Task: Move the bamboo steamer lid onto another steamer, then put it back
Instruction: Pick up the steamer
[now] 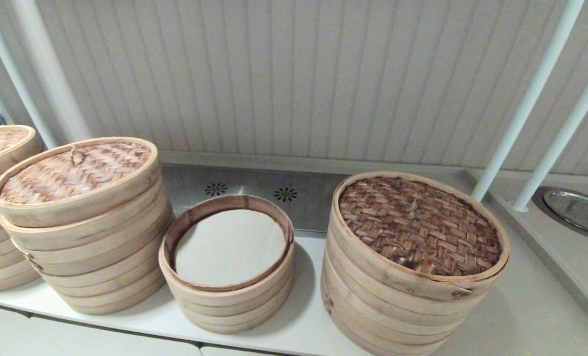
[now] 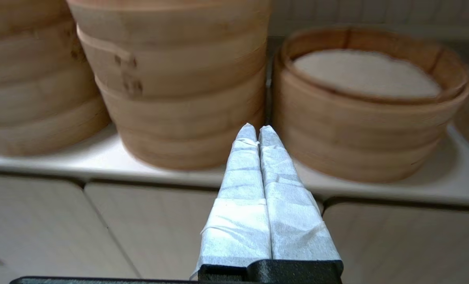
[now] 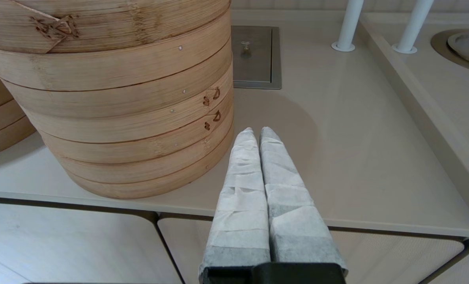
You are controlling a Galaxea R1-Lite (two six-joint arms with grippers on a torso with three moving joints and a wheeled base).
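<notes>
Hanging off the counter, both hands (image 2: 258, 128) (image 3: 256, 130) closed, empty.

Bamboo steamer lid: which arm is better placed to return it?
Left. The left end effector faces the stack bearing the lid and the open steamer; the right end effector faces the widest stack.

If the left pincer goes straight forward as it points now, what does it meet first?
Probably the lower rings of the medium steamer stack, close to its gap with the uncovered narrow steamer. The left pincer is shut; depth is unclear.
</notes>
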